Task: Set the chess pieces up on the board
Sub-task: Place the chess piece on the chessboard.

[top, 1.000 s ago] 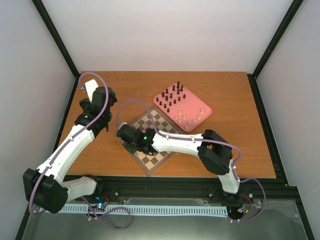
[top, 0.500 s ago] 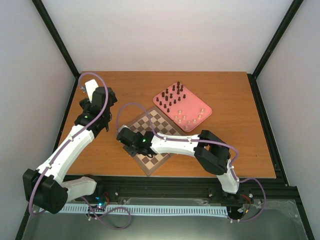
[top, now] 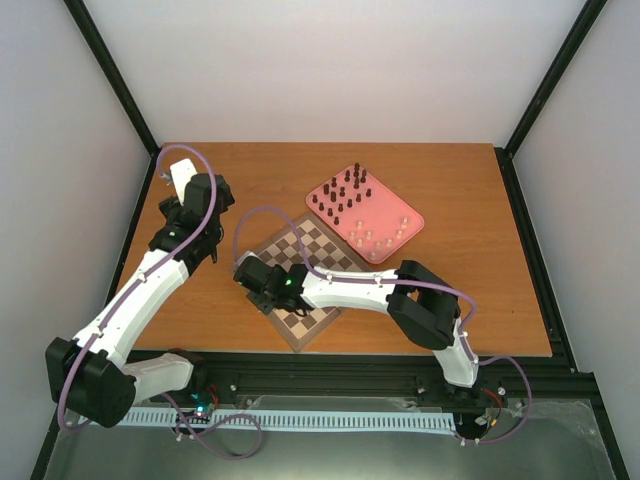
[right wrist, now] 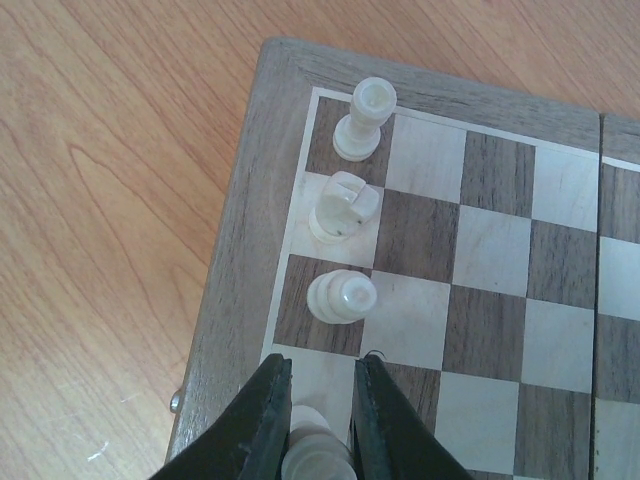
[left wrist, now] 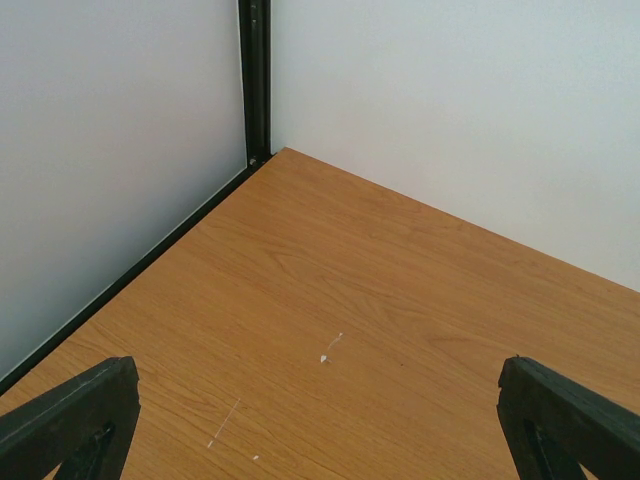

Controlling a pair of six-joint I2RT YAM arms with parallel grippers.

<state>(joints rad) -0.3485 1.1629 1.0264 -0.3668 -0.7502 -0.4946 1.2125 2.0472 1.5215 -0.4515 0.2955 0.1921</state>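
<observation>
The board (top: 316, 246) lies at mid table, turned diagonally. In the right wrist view three cream pieces stand along the board's (right wrist: 500, 260) left edge column: one in the corner (right wrist: 365, 118), a knight (right wrist: 340, 207) and a round-topped one (right wrist: 342, 296). My right gripper (right wrist: 320, 375) is shut on a fourth cream piece (right wrist: 318, 455), just above the pale square below them. Dark pieces (top: 340, 195) and cream pieces (top: 385, 232) stand on the pink tray (top: 414, 222). My left gripper (left wrist: 320, 440) is wide open and empty over bare table at the far left.
The pink tray sits behind and right of the board. The right arm (top: 350, 287) stretches across the board's near half. White walls and a black corner post (left wrist: 255, 80) close in the table's far left.
My right gripper has shifted slightly toward the near-left edge of the board with the cream piece in it. The left arm has not moved.
</observation>
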